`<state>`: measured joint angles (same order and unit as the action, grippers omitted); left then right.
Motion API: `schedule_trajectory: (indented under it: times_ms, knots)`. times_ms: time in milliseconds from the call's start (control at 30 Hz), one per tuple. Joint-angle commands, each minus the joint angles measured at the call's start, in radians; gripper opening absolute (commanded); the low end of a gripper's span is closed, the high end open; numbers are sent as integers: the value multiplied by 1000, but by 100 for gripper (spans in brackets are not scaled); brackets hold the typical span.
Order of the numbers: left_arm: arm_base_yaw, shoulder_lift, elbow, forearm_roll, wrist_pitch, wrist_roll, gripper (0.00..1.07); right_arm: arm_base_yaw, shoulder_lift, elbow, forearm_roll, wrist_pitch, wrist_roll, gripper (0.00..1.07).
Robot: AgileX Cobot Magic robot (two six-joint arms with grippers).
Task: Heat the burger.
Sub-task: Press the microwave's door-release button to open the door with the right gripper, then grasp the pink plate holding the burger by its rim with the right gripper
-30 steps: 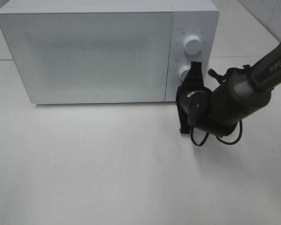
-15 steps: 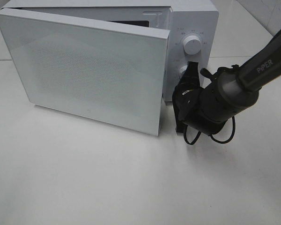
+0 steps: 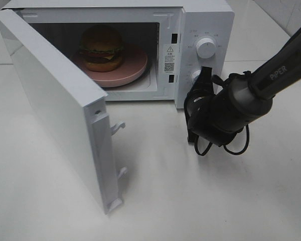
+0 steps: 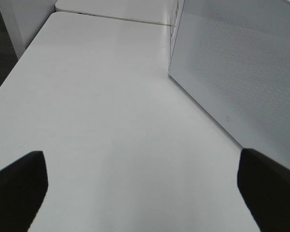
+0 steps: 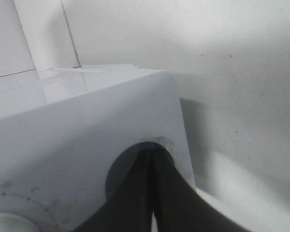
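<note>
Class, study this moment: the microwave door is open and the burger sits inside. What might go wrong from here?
1. The door stands wide open; the open left hand, beside it, might knock it when moving in.
2. The shut right hand sits at the lower knob; a push could turn it before the burger is shut in.

Glossy-bunned burger [image 3: 101,47], matt pink plate [image 3: 136,63], smooth white plastic microwave [image 3: 208,15], smooth table [image 3: 190,201].

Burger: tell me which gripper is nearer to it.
Right. The right gripper sits shut at the lower knob, just beside the cavity holding the burger. The left gripper is outside the overhead view, facing the open door's outer side.
</note>
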<state>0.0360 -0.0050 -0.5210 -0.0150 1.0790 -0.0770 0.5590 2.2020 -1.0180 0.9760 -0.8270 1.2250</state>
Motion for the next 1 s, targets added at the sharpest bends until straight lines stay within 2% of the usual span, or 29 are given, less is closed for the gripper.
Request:
schedule_trajectory:
  times_ms: [33, 233, 400, 767, 933, 1000]
  knots:
    - [3, -15, 1, 0, -10, 2, 100, -46, -3, -96, -166, -217, -18, 0]
    - [3, -15, 1, 0, -10, 2, 100, -44, -18, -73, -166, -192, -22, 0]
    - [3, -15, 1, 0, -10, 2, 100, -44, -63, -11, -166, -76, -58, 0]
    - [3, -15, 1, 0, -10, 2, 100, -44, -138, 80, -195, 39, -104, 0]
    - [3, -15, 1, 0, -10, 2, 100, -44, -186, 154, -197, 150, -173, 0]
    - [3, -15, 1, 0, -10, 2, 100, -44, -225, 217, -197, 208, -239, 0]
